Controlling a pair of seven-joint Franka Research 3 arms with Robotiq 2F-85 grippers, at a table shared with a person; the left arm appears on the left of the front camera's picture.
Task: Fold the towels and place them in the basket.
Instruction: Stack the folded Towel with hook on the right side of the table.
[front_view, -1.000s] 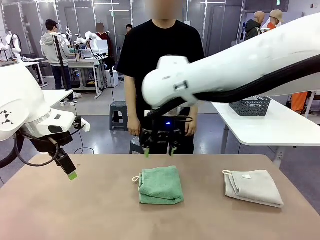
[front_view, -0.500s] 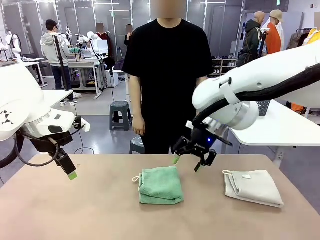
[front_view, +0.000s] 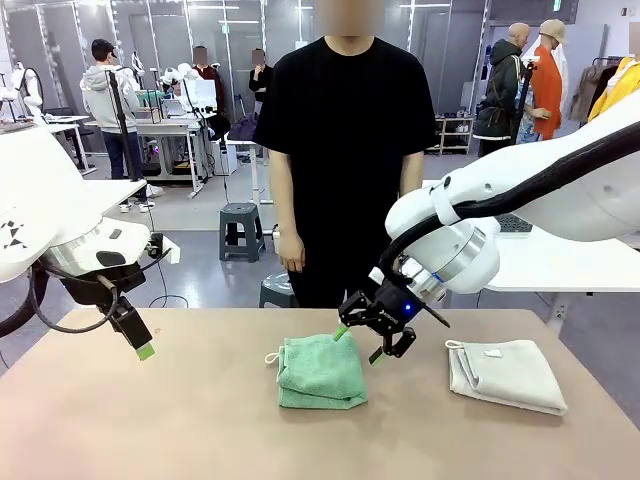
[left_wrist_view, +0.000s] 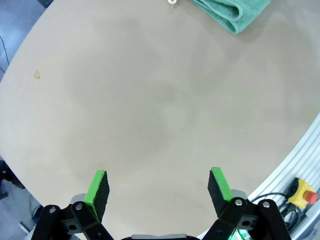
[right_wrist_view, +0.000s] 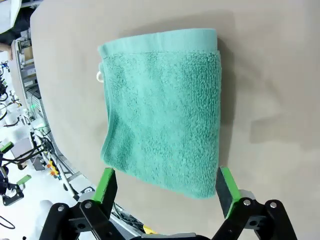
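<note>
At the left of the table (front_view: 120, 420) the left gripper (left_wrist_view: 159, 189) hangs with its fingers spread wide over bare tabletop, holding nothing, well apart from either towel, and for this step it seems best left parked there out of the way. In the middle, the right gripper (front_view: 360, 343) is poised just above the far right corner of the green towel (front_view: 320, 370), jaws spread and empty; the step in hand looks like picking up this folded towel. To do it well, the fingers should probably come down straddling one edge so that all the layers are pinched together, ideally at the thick folded side, since a grip on the top layer alone would likely let the fold fall open when lifted. The right wrist view shows the green towel lying flat between the two green pads (right_wrist_view: 106, 184), a neat folded rectangle of soft terry with a banded hem along one edge and a small white loop at a corner. Farther right, the cream towel (front_view: 508, 375) lies folded near the table's right side, its loop and white label showing on top, well apart from the green one
</note>
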